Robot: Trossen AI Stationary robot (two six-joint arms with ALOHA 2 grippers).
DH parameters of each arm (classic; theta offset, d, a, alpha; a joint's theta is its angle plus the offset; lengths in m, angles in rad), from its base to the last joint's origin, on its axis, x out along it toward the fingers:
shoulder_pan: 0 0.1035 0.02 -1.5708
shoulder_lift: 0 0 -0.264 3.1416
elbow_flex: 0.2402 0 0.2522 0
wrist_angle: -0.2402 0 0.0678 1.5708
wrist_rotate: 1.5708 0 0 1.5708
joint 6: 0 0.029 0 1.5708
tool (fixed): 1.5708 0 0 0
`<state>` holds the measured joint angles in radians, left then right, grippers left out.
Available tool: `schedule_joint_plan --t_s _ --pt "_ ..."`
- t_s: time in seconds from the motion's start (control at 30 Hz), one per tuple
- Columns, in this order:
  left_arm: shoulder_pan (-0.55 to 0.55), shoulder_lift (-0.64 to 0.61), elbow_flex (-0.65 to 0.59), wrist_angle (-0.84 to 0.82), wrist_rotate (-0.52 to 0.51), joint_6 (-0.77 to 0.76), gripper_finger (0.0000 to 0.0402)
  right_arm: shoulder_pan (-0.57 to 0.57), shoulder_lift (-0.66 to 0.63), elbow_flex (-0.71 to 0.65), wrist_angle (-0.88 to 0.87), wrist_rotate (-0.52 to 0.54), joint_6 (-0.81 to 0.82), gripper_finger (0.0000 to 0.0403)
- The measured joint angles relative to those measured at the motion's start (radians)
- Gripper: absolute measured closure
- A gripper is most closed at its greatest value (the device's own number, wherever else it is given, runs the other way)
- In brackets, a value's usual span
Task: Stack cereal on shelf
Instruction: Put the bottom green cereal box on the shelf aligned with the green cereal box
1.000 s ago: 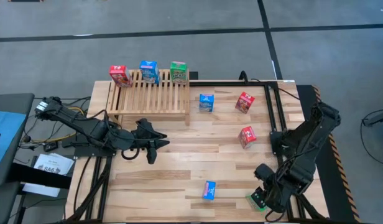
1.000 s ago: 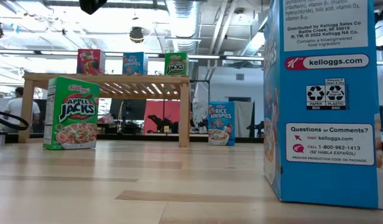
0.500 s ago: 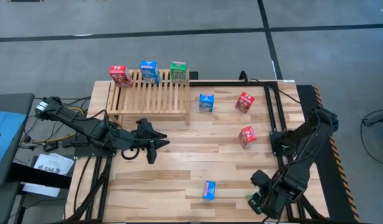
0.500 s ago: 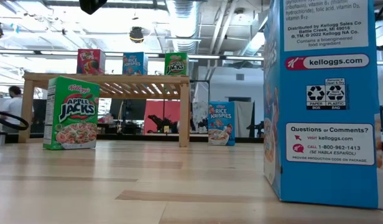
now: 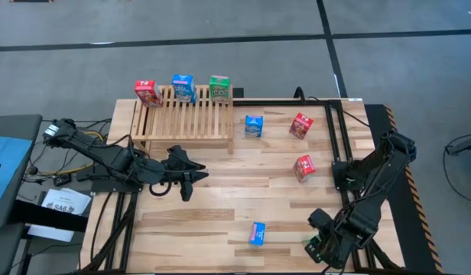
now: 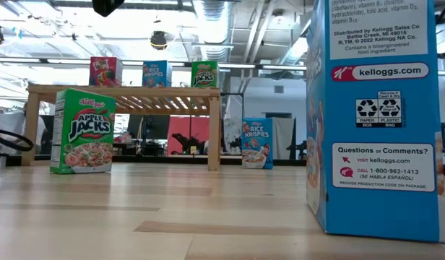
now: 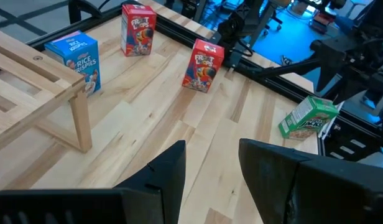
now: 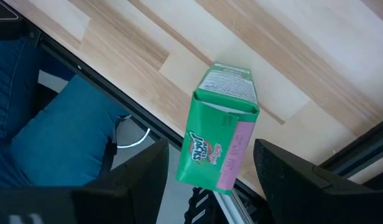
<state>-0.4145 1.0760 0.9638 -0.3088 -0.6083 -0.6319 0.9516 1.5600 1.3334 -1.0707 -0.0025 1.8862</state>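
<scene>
The wooden slat shelf (image 5: 186, 114) stands at the far left, with a red (image 5: 147, 92), a blue (image 5: 183, 88) and a green box (image 5: 219, 88) on its far rail. On the table stand a blue box (image 5: 254, 126), two red boxes (image 5: 301, 125) (image 5: 303, 168) and a near blue box (image 5: 257, 233). The low view shows another green box (image 6: 81, 131) upright on the table. My right gripper (image 5: 319, 246) is at the near right corner, part open above a green box (image 8: 219, 134). My left gripper (image 5: 191, 179) is open and empty in front of the shelf. My right gripper points down at the green box, not holding it. The box stands upright on the table near its edge.
A black metal frame (image 5: 339, 137) runs along the table's right side and far right. Blue cloth (image 8: 55, 137) shows beyond the table's near edge under the right gripper. Bare planks (image 5: 220, 206) lie between the arms.
My right gripper has shifted a little toward the table's near edge, then kept still.
</scene>
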Motion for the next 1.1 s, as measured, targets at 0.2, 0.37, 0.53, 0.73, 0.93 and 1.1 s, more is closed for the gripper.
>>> schedule_joint_plan --t_s 0.2,0.37,0.53,0.73,0.93,1.1 --pt "0.000 0.000 0.000 -0.013 0.000 -0.005 0.0264 0.001 0.000 0.000 -0.029 0.001 0.000 0.0142" --pt "0.000 0.000 0.000 -0.026 0.000 -0.001 0.0264 0.007 0.000 0.000 -0.027 0.001 0.001 0.0142" --pt "-0.006 0.007 0.000 -0.055 -0.094 0.099 0.0264 0.013 0.000 0.000 -0.027 0.004 0.001 0.0142" --pt "-0.064 0.007 -0.010 -0.087 -0.177 0.115 0.0264 0.019 0.000 0.000 -0.026 0.048 0.000 0.0142" --pt "-0.121 -0.041 -0.206 0.069 -0.243 0.093 0.0264 0.023 0.000 0.000 -0.016 0.058 0.000 0.0142" --pt "-0.111 -0.110 -0.391 0.391 -0.033 0.236 0.0264 0.024 0.000 0.000 -0.016 0.057 0.000 0.0142"
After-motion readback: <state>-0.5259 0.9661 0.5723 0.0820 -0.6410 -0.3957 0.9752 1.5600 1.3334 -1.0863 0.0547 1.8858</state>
